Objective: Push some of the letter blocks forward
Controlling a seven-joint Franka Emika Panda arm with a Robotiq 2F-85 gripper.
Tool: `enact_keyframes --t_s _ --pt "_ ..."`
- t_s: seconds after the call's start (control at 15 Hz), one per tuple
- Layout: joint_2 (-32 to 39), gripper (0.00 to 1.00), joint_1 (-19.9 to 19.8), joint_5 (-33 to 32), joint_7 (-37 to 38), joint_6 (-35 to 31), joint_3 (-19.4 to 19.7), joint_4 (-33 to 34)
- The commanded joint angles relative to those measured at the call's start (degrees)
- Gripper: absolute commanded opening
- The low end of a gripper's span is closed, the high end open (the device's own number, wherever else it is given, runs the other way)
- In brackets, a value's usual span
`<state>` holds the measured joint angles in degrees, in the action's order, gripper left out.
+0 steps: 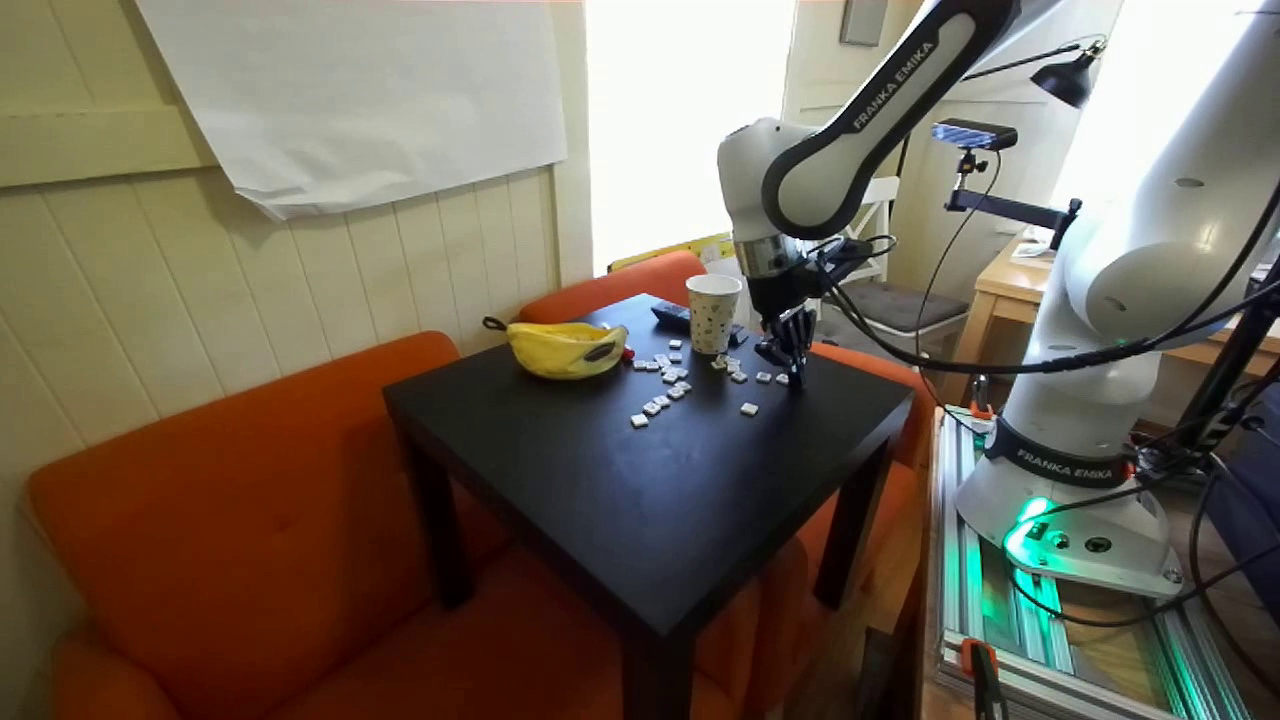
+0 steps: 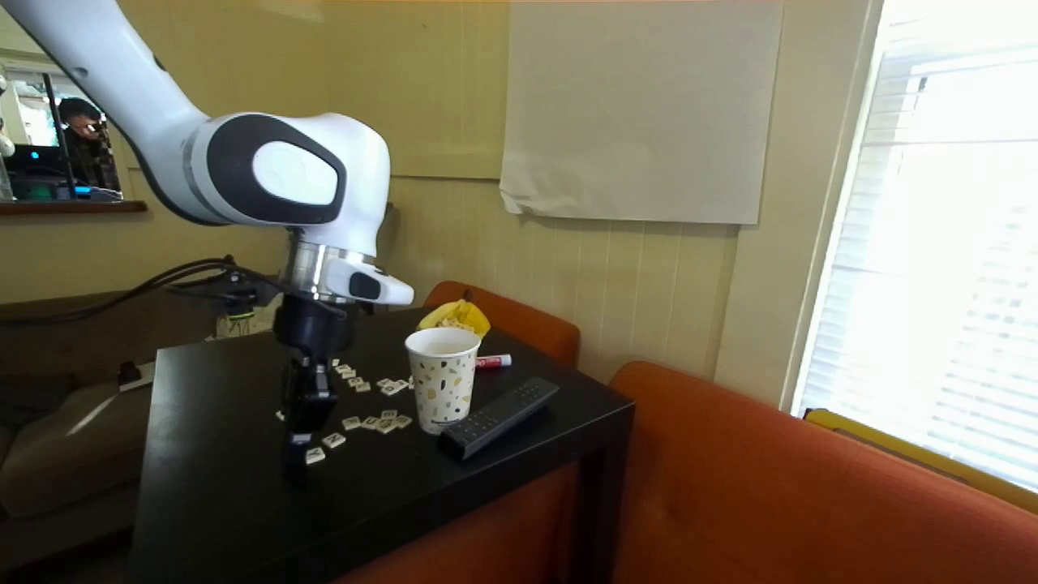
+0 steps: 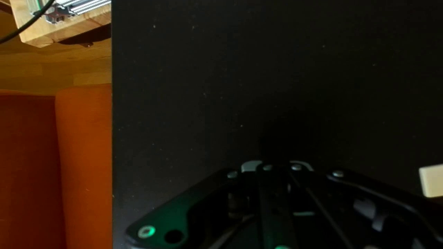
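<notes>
Several small white letter blocks lie on the black table (image 1: 600,500). In an exterior view, a slanted row of blocks (image 1: 661,402) and a single block (image 1: 749,409) lie left of my gripper (image 1: 796,380). In an exterior view, a block (image 2: 315,456) lies right beside the fingertips of my gripper (image 2: 298,456), with another block (image 2: 334,440) just past it; whether they touch is unclear. My gripper points down, fingertips at or just above the tabletop. In the wrist view, the fingers of my gripper (image 3: 277,166) are together with nothing visible between them. One block (image 3: 432,180) shows at the right edge.
A speckled paper cup (image 2: 443,381) stands close behind the blocks, beside a black remote (image 2: 499,418). A yellow banana-shaped holder (image 1: 567,350) and a red tube (image 2: 493,362) are farther off. Orange seats (image 1: 250,500) border the table. The table edge shows in the wrist view (image 3: 112,138).
</notes>
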<state>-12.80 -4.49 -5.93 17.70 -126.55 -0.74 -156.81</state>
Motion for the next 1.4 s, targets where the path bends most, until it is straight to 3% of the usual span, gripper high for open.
enact_keyframes --t_s 0.0,0.47,1.33 --pt "1.0 0.0 -0.4 -2.1 0.9 -0.7 -0.1 0.4" --pt "0.5 0.0 0.4 0.5 -0.8 -4.3 0.3 0.1" --pt "2.0 0.0 0.6 1.6 -3.5 -19.5 0.5 -0.4"
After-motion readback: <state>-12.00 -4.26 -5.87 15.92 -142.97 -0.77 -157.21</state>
